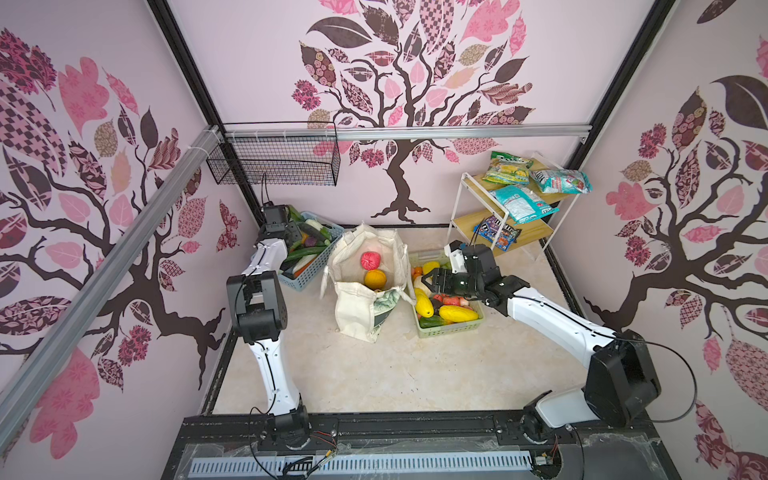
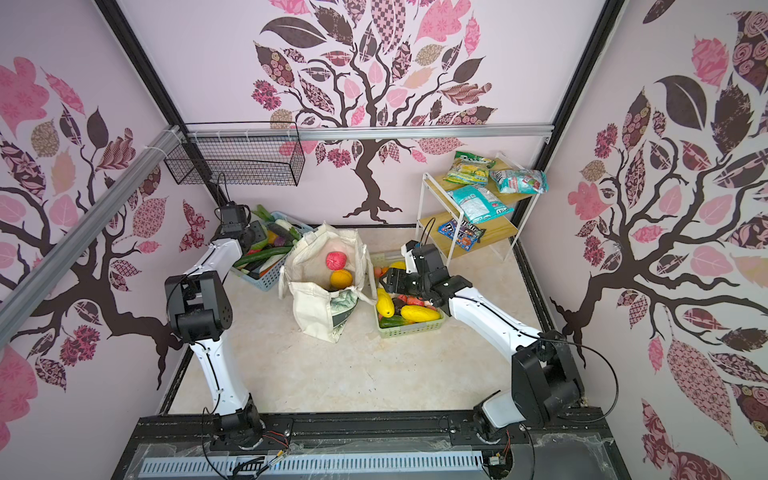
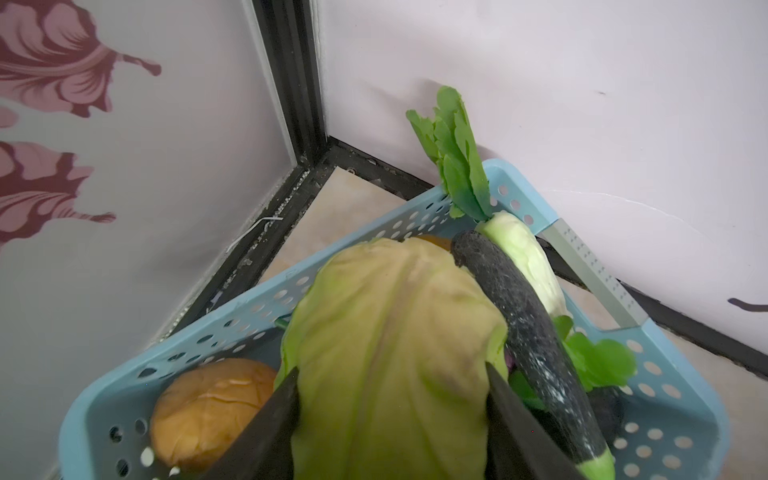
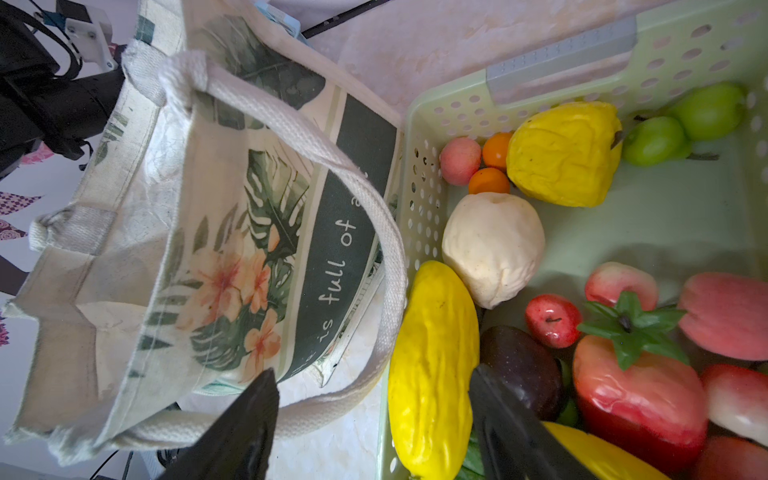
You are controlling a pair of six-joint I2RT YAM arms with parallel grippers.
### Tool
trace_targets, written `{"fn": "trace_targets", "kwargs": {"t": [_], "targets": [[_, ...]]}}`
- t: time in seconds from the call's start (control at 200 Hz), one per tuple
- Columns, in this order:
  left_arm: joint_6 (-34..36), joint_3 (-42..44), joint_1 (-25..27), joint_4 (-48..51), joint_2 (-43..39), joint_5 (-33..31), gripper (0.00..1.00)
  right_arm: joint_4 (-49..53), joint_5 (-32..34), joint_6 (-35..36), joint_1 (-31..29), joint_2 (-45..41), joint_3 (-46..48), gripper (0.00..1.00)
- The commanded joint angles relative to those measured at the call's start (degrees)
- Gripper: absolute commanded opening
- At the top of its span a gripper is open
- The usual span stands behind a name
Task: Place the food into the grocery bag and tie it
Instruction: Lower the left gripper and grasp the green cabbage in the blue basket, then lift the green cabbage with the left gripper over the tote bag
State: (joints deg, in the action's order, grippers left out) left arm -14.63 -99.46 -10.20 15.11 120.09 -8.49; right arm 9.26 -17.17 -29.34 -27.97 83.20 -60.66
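The pale marbled worktop [image 1: 374, 374] carried everything. The grocery bag [image 1: 353, 309] stood open toward the far edge, roughly midway between the left and right edges. A blue basket [image 1: 305, 279] sat just beside it in the far left corner. A pale-green basket [image 1: 451, 330] sat just beside it on the side toward the right edge. A two-tier shelf [image 1: 536, 232] with snack packets [image 1: 521, 203] filled the far right corner.

The left gripper [image 3: 390, 374] was down in the blue basket, its two jaws pressed against opposite sides of the green cabbage [image 3: 390, 324], gripping it. Next to the cabbage lay a dark aubergine [image 3: 519, 324], a white radish [image 3: 528, 257] with green leaves, and a brown bun-like piece [image 3: 212, 407].

The right gripper [image 4: 370, 380] hung with its jaws apart and nothing between them, over the basket wall nearest the bag. Below it were the bag's loop handle [image 4: 386, 249] and a long yellow fruit [image 4: 432, 365]. A cream-white round fruit [image 4: 494, 245] lay just beyond that one.

Inside the bag, a red bumpy fruit [image 1: 370, 261] and an orange [image 1: 375, 277] rested touching each other.
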Motion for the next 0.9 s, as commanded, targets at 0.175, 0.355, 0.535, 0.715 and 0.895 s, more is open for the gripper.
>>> {"fn": "trace_targets", "kwargs": {"t": [0.175, 0.355, 0.535, 0.715, 0.895], "targets": [[-3.0, 7.6, 0.0, -4.6, -9.8, 0.1, 0.54, 0.5, 0.6, 0.6, -0.4, -1.5, 0.4, 0.75], [-6.0, 10.6, 0.0, -3.9, -14.9, 3.5, 0.55, 0.2, 0.7, 0.6, -0.4, -2.0, 1.0, 0.75], [-10.7, 15.1, 0.1, -2.4, -21.2, 5.9, 0.55, 0.1, 1.2, 1.0, -0.4, -2.6, 1.0, 0.75], [-13.7, 18.5, 1.2, 0.1, -27.1, 8.1, 0.55, -0.4, 1.1, 0.8, -0.7, -3.2, 1.6, 0.75], [-14.4, 20.3, 3.4, 3.1, -32.3, 8.3, 0.55, -0.5, 1.6, 1.2, -0.9, -4.5, 3.0, 0.75]]}}
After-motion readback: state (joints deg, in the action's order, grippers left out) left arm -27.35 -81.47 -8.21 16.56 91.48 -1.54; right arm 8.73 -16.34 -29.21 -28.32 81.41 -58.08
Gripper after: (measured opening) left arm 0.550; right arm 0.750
